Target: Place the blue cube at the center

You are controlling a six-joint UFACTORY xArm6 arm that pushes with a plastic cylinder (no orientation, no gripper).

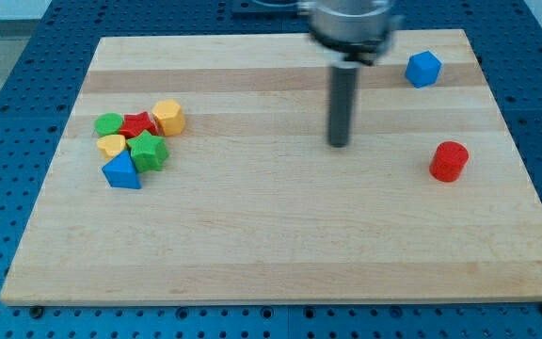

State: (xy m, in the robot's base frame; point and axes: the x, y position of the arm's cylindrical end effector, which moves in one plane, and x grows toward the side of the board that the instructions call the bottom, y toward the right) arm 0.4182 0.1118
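The blue cube sits near the view's top right corner of the wooden board. My tip rests on the board a little right of its middle and toward the top. The blue cube is apart from the tip, up and to the tip's right. The rod rises from the tip to the arm's grey end at the view's top.
A red cylinder stands right of my tip. A cluster sits at the view's left: a green block, a red block, a yellow hexagonal block, a yellow block, a green star, a blue triangle.
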